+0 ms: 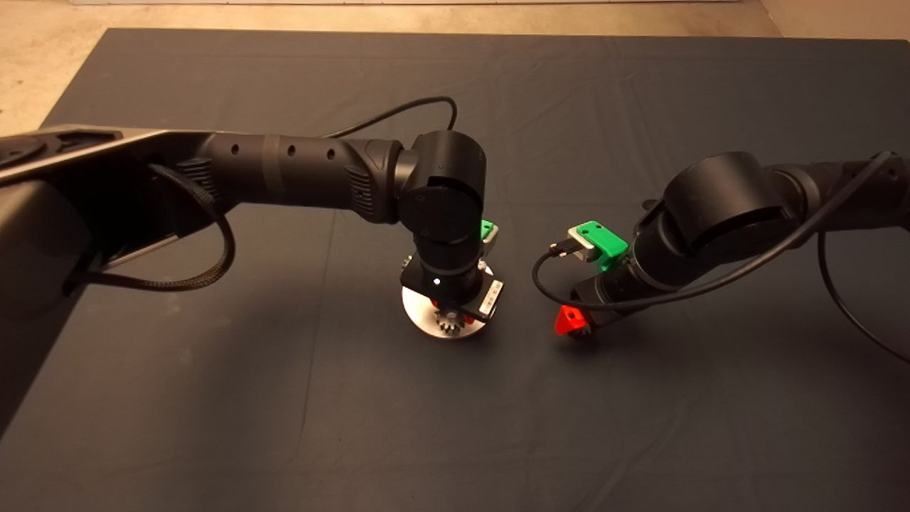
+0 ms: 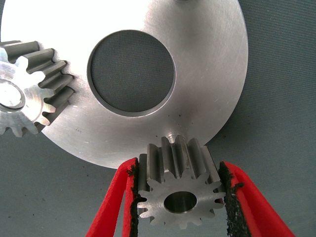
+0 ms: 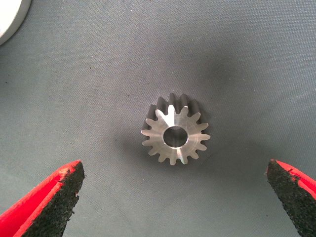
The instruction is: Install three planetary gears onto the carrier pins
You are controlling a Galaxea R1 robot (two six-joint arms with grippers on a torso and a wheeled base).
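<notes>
Left gripper [image 2: 180, 197] clenched one gear [image 2: 178, 190] between its pads, held over the edge of the round plate [image 2: 207, 64] near the middle of the mat [image 1: 213, 427]. Another gear [image 2: 27, 94] already sat on a peg [image 2: 11, 94] of that plate. Right gripper [image 3: 175, 197] hovered spread wide above a third gear [image 3: 175, 133] lying flat on the mat beside the plate.

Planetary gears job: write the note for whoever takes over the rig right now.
Left hand: shut on a gear, held over the edge of the carrier plate, not yet on a pin.
Right hand: open, hovering over a loose gear lying flat on the mat, beside the plate.
Done: one seated gear on its pin.
Left: seat the held gear, then pick and install the loose one.
</notes>
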